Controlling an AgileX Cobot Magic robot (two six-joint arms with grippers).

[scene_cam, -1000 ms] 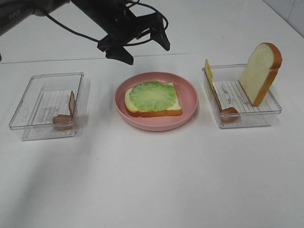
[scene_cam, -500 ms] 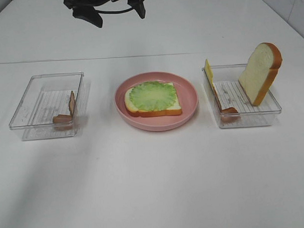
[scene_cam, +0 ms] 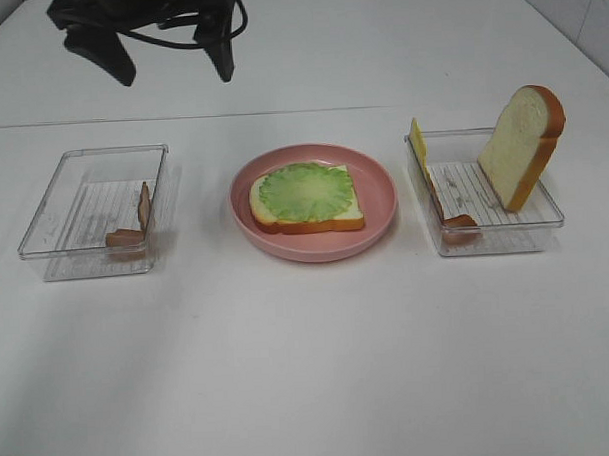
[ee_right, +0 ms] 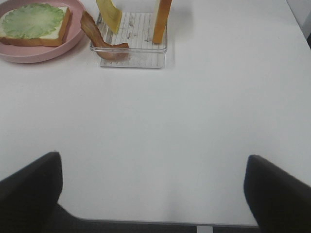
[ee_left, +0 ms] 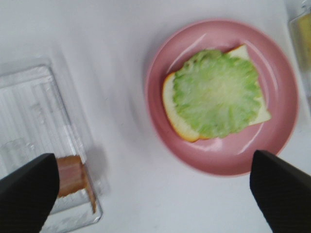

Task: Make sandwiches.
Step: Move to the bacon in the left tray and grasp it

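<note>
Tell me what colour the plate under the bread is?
Pink. The plate shows best in the left wrist view.

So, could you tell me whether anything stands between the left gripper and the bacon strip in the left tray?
Nothing visible does. The left gripper hangs open, and the bacon strip lies uncovered in the open-topped clear tray, against its wall nearest the pink plate.

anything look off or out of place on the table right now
Nothing is spilled or damaged. In the right tray the bread slice stands on edge, tilted and poking above the rim. The cheese slice is also upright, and a bacon strip slumps against the wall instead of lying flat.
</note>
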